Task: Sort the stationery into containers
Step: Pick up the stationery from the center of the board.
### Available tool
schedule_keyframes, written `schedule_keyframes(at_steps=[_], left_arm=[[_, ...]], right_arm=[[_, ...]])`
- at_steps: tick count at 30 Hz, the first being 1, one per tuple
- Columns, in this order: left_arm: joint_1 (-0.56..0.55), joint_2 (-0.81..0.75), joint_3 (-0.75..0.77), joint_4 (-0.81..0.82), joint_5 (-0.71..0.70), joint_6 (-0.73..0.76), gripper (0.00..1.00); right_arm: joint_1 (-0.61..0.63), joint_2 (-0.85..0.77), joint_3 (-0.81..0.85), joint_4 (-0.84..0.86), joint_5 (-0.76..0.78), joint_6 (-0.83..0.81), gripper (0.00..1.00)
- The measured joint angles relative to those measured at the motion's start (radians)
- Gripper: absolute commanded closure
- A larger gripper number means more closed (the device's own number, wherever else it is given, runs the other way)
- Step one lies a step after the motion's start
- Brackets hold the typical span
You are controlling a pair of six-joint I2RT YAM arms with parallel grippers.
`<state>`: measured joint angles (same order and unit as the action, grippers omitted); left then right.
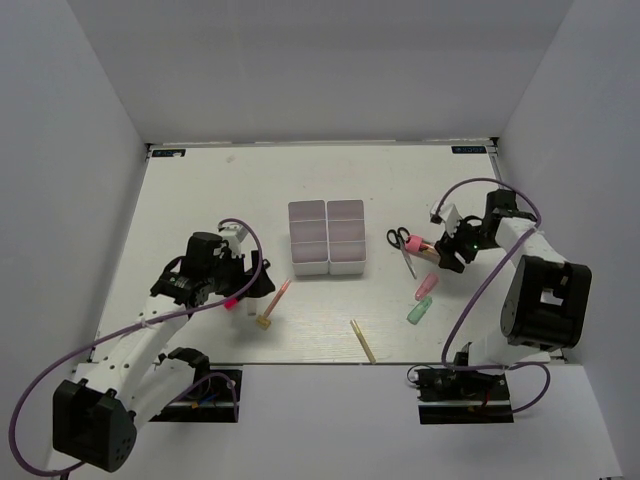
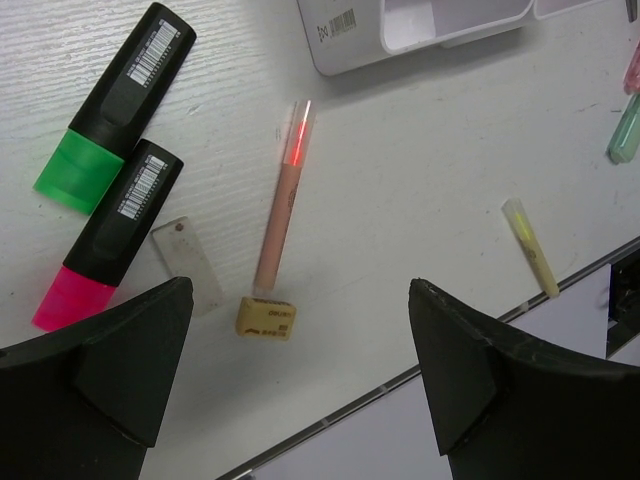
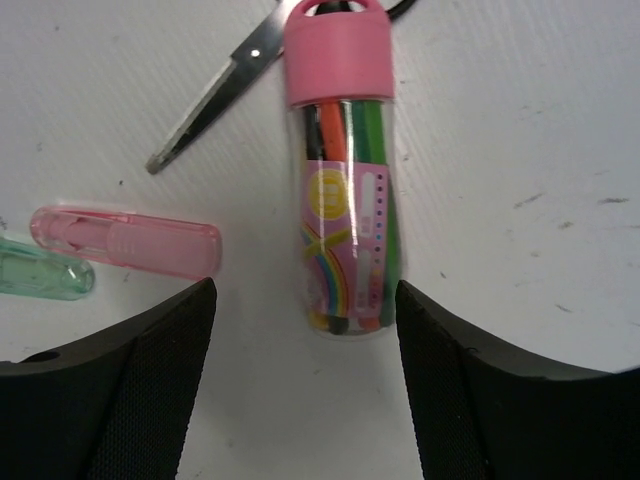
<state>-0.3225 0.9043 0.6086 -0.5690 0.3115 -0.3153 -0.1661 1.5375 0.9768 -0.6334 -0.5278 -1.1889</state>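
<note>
Left hand (image 2: pixel 298 300) apart over pink pencil (image 2: pixel 282 200), tan piece (image 2: pixel 266 318); right hand (image 3: pixel 305 292) apart, straddling pink-capped tube (image 3: pixel 340 170).

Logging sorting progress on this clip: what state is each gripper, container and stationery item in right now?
left gripper, open, above the pencil.
right gripper, open, straddling the pen tube.
pen tube, capped, lying flat, ungripped.
scissors, shut, lying flat.
bins, open-topped, nothing visible inside.
green highlighter, capped, lying flat.
pink highlighter, capped, beside the green one.
pencil, lying flat, outside the bins.
</note>
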Motion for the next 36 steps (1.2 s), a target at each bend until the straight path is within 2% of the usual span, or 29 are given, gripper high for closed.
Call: schedule_keyframes(at_steps=[10,15,25,27,30,36], left_arm=[[0.000,0.010,0.000,-0.001,0.000,0.000,0.00],[0.000,0.022,0.000,-0.005,-0.001,0.000,0.00],[0.000,0.028,0.002,-0.007,-0.001,0.000,0.00],[0.000,0.031,0.002,-0.007,-0.002,0.000,0.00],[0.000,0.032,0.002,-0.007,-0.005,0.000,0.00],[0.000,0.033,0.002,-0.008,-0.011,0.000,0.00]], right_arm=[[-0.011,0.169,0.006,-0.016,-0.008,-0.023,0.32],[-0.018,0.181,0.012,0.020,-0.011,-0.016,0.40],[-0.018,0.188,0.013,0.055,-0.023,0.011,0.39],[-0.018,0.192,0.013,0.063,-0.031,0.015,0.59],[-0.020,0.204,0.023,0.064,-0.045,0.030,0.98],[-0.022,0.201,0.028,0.059,-0.043,0.034,1.00]])
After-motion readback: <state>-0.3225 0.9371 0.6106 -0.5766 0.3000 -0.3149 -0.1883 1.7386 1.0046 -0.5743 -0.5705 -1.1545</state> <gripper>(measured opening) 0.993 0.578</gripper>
